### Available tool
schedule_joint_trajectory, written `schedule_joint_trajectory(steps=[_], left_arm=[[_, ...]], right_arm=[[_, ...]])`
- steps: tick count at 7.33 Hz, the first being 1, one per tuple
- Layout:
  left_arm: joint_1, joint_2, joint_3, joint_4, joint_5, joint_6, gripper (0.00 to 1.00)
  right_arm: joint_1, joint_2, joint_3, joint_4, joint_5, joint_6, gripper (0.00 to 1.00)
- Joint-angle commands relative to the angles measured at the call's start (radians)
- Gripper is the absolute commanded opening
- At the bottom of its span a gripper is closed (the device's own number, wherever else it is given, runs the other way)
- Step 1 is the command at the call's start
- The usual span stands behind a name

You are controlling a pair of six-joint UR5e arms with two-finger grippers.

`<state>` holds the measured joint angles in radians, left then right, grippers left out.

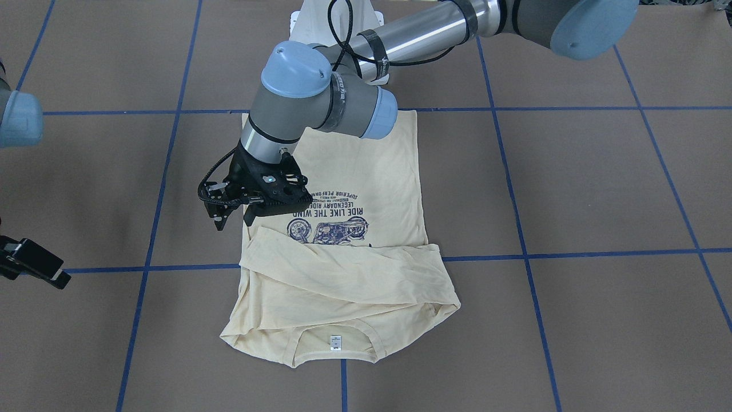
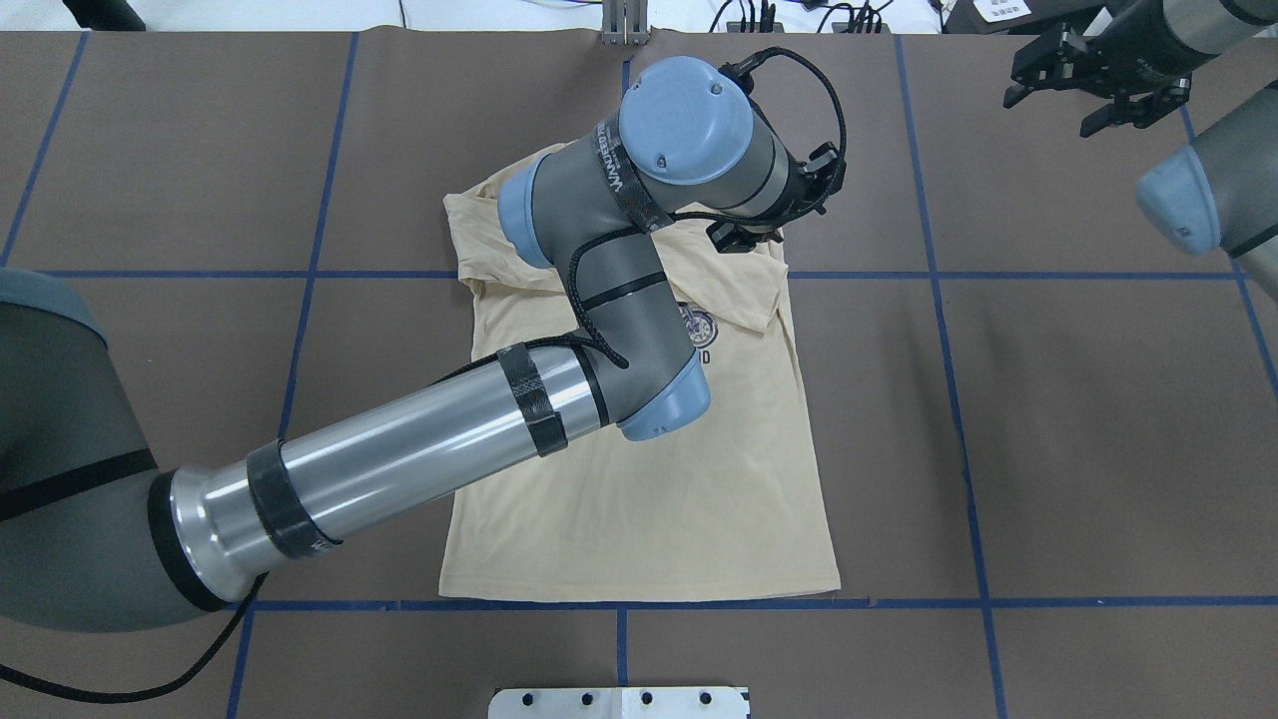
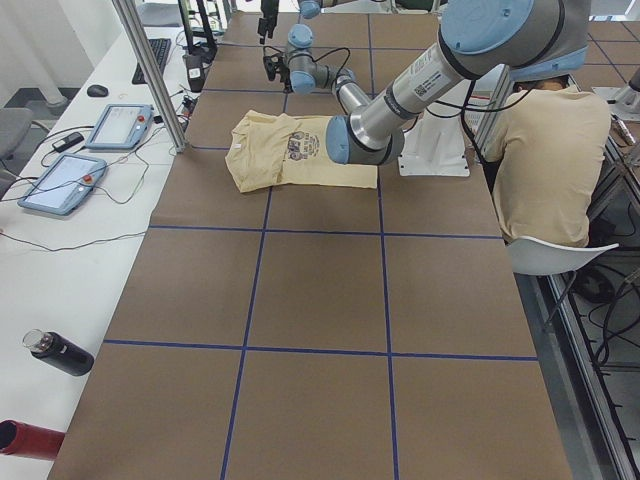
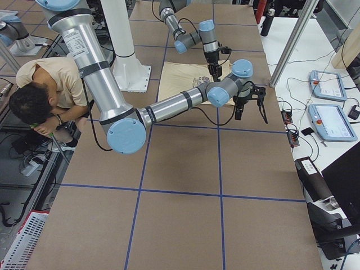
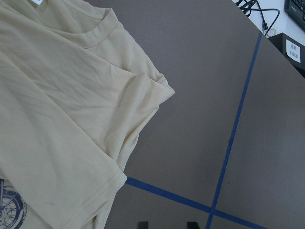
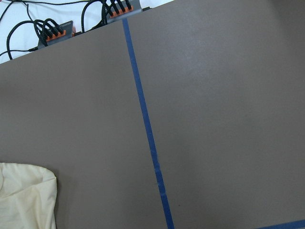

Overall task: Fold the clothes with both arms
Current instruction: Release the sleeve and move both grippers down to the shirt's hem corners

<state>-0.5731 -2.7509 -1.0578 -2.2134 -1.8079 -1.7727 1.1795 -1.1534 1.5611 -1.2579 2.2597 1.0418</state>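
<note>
Tablets (image 3: 122,125) line side desk (image 3: 40,270); left arm (image 2: 399,469) overhangs T-shirt (image 2: 649,519).

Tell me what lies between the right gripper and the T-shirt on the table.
Only bare brown table, crossed by a blue tape line, separates the right gripper from the T-shirt, as the overhead view shows.

The left arm (image 2: 399,479) spans the shirt (image 2: 649,529), blocking its middle.
</note>
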Motion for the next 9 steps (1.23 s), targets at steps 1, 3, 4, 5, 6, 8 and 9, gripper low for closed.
schedule_joint_trajectory(steps=[1, 3, 4, 5, 6, 8, 9], left_arm=[[-0.010, 0.086, -0.132, 0.014, -0.037, 0.010, 0.57], [-0.031, 0.286, -0.369, 0.020, -0.041, 0.101, 0.57], [-0.031, 0.362, -0.445, 0.056, -0.039, 0.190, 0.57], [-0.045, 0.431, -0.520, 0.082, -0.039, 0.302, 0.57], [-0.056, 0.527, -0.616, 0.110, -0.037, 0.385, 0.57], [-0.079, 0.739, -0.836, 0.142, -0.039, 0.502, 0.57], [-0.083, 0.825, -0.920, 0.144, -0.042, 0.521, 0.56]], right_arm=[[-0.091, -0.040, 0.118, 0.002, 0.000, 0.206, 0.98], [-0.237, -0.171, 0.294, 0.005, -0.101, 0.379, 0.97], [-0.362, -0.230, 0.400, 0.003, -0.256, 0.470, 0.96], [-0.453, -0.290, 0.460, 0.005, -0.319, 0.563, 0.96], [-0.548, -0.349, 0.523, 0.015, -0.392, 0.651, 0.96], [-0.831, -0.431, 0.554, 0.102, -0.698, 0.931, 0.99], [-0.891, -0.442, 0.557, 0.110, -0.722, 0.981, 0.99]])
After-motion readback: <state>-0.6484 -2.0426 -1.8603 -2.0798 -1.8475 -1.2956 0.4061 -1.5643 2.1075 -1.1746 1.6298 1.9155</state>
